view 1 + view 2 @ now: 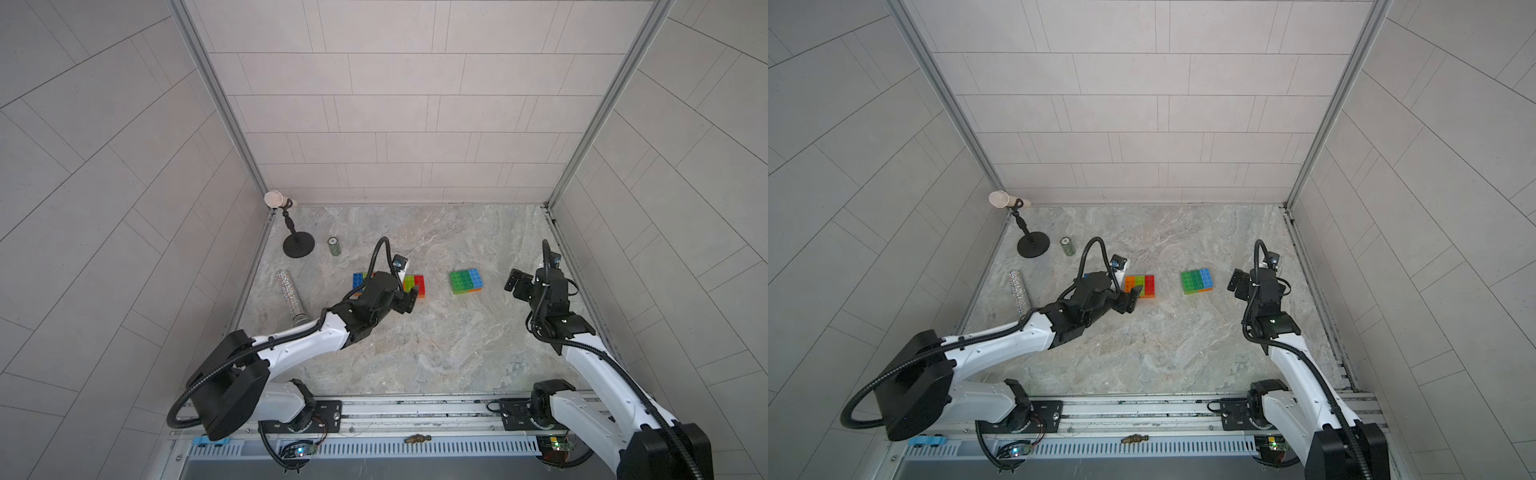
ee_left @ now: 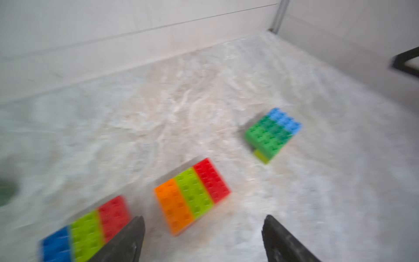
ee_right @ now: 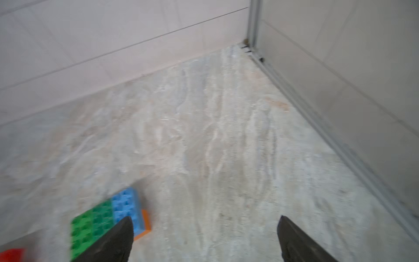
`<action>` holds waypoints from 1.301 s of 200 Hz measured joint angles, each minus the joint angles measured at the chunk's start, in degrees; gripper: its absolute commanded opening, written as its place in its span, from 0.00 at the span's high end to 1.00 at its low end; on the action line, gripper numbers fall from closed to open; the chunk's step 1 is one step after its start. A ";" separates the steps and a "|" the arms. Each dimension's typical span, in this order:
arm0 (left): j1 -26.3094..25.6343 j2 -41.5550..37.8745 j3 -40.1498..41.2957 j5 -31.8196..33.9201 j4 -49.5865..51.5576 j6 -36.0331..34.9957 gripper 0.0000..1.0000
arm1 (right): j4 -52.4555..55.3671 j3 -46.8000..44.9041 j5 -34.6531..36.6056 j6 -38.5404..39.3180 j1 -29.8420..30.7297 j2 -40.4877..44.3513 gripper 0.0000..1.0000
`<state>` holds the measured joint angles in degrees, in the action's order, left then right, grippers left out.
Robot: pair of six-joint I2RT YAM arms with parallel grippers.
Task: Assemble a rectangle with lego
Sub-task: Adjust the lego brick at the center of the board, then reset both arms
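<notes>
Left wrist shows blue-lime-red lego block, half-hidden from above.

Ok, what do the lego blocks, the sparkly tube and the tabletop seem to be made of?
The lego blocks: likely hard moulded plastic, with saturated colours, crisp studs and a slight sheen. The sparkly tube: a glitter-coated silver surface, speckled with flecks; the core material is not visible. The tabletop: veined grey-beige marble look; real stone or printed laminate, cannot tell.
</notes>
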<state>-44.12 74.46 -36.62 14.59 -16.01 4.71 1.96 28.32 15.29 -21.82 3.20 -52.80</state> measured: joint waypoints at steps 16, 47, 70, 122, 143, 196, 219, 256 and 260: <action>4.92 -3.02 3.30 8.55 -2.08 -4.57 0.13 | -1.99 -0.52 6.10 3.37 -0.68 -2.19 0.00; 16.81 -9.40 10.08 21.73 -8.55 -9.42 0.13 | -11.45 -6.62 10.01 5.77 -1.53 -4.02 0.03; 23.54 -6.19 13.88 24.28 -16.46 -9.97 0.13 | -18.64 -8.22 8.70 7.34 -1.60 -11.76 0.03; 35.67 17.77 16.46 14.16 -35.78 -7.28 0.12 | -30.03 -6.91 1.92 12.68 -1.60 -21.49 0.00; 38.05 17.94 16.06 9.33 -35.56 -5.84 0.00 | -38.88 -6.80 -1.22 14.97 -1.25 -26.84 0.00; 41.16 17.90 14.71 5.53 -37.00 -1.64 0.00 | -46.95 -7.28 -2.36 16.92 -1.01 -35.28 0.00; 41.11 17.62 15.23 5.03 -38.40 -1.49 0.00 | -46.82 -5.05 -1.73 16.94 -0.59 -34.36 0.00; 41.07 17.62 15.28 4.66 -38.49 -1.51 0.00 | -45.79 -4.79 -0.66 16.92 -0.07 -34.10 0.00; 41.07 17.59 15.28 4.66 -38.49 -1.49 0.00 | -45.70 -4.79 -0.61 16.92 -0.02 -34.10 0.00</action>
<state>-3.05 92.05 -21.34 19.25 -54.50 3.22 -43.75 23.53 14.68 -4.91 3.18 -86.89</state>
